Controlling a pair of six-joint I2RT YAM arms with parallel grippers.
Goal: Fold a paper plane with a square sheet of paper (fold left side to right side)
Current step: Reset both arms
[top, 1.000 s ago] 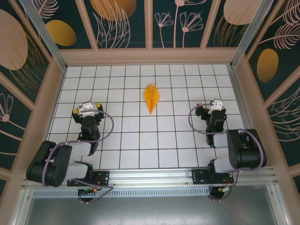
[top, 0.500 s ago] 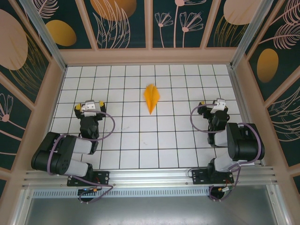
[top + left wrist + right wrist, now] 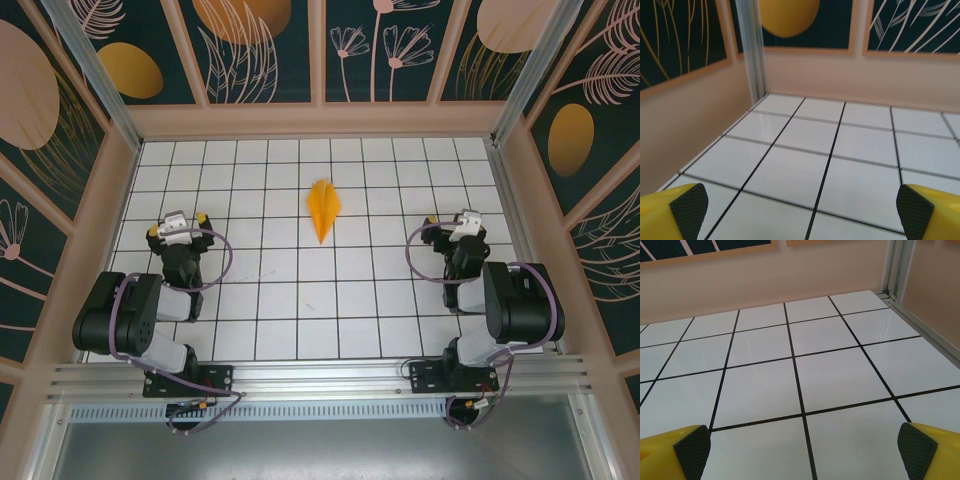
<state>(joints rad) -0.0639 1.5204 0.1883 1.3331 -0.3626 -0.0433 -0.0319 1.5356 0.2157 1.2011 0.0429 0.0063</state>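
The square sheet of paper lies folded into an orange-yellow paper plane (image 3: 322,208), a narrow dart flat on the white grid table, its tip pointing toward the near edge. My left gripper (image 3: 177,224) sits low at the left, well apart from the plane, and is open with nothing in it. In the left wrist view its yellow fingers (image 3: 675,210) frame bare tiles around the left gripper (image 3: 800,212). My right gripper (image 3: 464,220) rests at the right, also far from the plane. The right gripper (image 3: 802,450) is open over bare tiles too.
Peach-coloured walls (image 3: 320,120) ring the grid table (image 3: 300,300). An aluminium post (image 3: 752,50) stands in the far left corner, another post (image 3: 895,267) in the far right corner. Both arm bases sit on the rail (image 3: 320,375) at the near edge.
The left arm has shifted slightly to the left and its gripper still points toward the far wall. The right arm shifted slightly right, then held still. The paper plane has not moved.
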